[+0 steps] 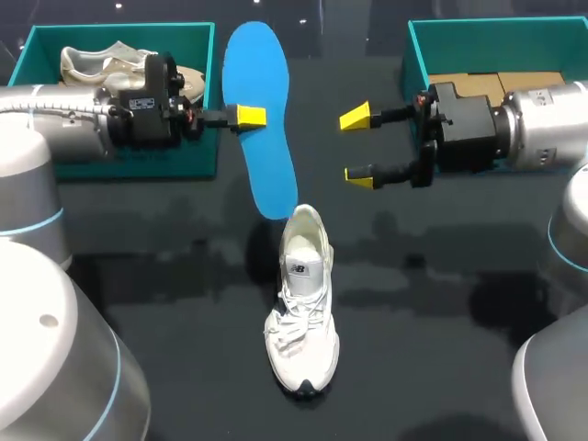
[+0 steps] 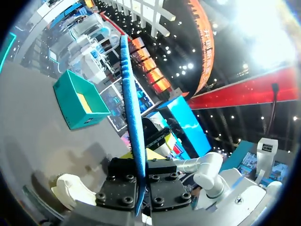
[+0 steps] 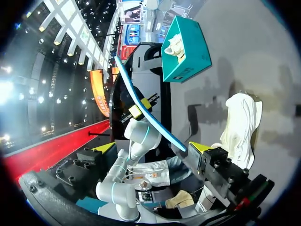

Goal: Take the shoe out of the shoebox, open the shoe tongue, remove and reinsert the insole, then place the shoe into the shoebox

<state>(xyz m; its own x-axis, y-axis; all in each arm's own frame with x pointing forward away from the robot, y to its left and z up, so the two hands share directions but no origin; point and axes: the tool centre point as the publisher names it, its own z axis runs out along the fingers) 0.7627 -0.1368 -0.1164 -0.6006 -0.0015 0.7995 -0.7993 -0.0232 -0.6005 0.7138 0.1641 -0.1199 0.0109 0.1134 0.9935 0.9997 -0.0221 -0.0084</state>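
Dark glossy surface (image 1: 441, 303), with the white shoe (image 1: 303, 312) sitting out in the middle, not in a box. The left hand (image 1: 248, 117) is clamped on the blue insole's (image 1: 257, 64) edge, holding it above the surface with one end toward the shoe's heel. The right hand (image 1: 357, 147) is spread wide beside it, holding nothing. Reinserting looks next, so I'd steady the shoe with the right hand and feed the insole in slowly so it doesn't fold.

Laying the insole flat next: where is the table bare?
Bare black table left and right of the white lace-up sneaker, before the teal shoeboxes. Crowded mid-table: left gripper holding blue foam insole, open right gripper beside it.
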